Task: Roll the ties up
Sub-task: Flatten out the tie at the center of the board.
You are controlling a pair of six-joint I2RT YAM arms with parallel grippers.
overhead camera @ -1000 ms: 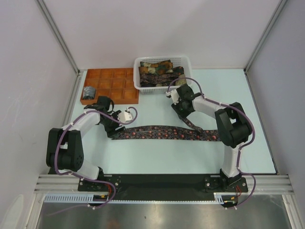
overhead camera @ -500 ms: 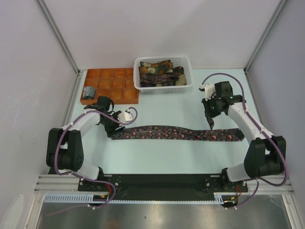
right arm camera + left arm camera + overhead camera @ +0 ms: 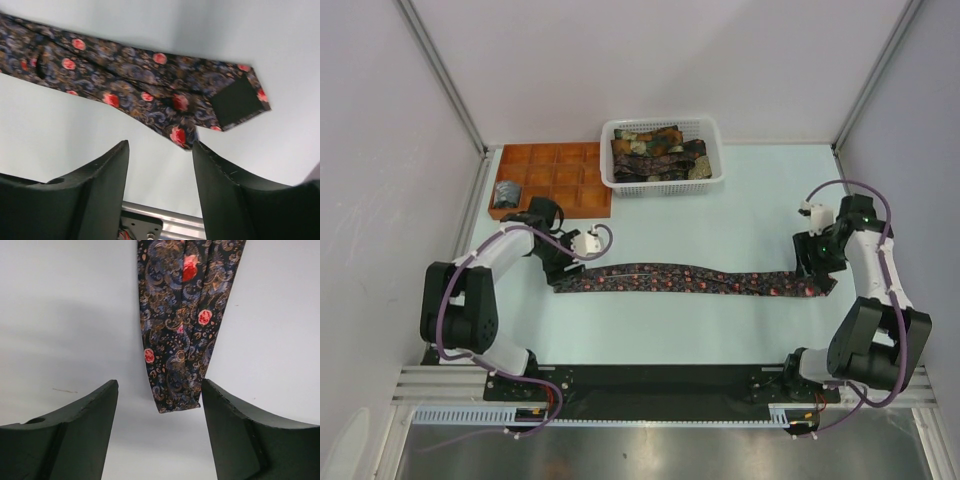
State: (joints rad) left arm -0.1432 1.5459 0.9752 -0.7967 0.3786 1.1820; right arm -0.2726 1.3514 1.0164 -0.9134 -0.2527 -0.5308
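orange tray (image 3: 552,176) | white basket (image 3: 712,128) beside | pale table (image 3: 660,320)

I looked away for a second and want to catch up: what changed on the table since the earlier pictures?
The right gripper dragged the narrow end of the dark tie rightward, straightening it, then let go; its jaws now stand open. The left gripper, the basket and the orange tray stayed put.
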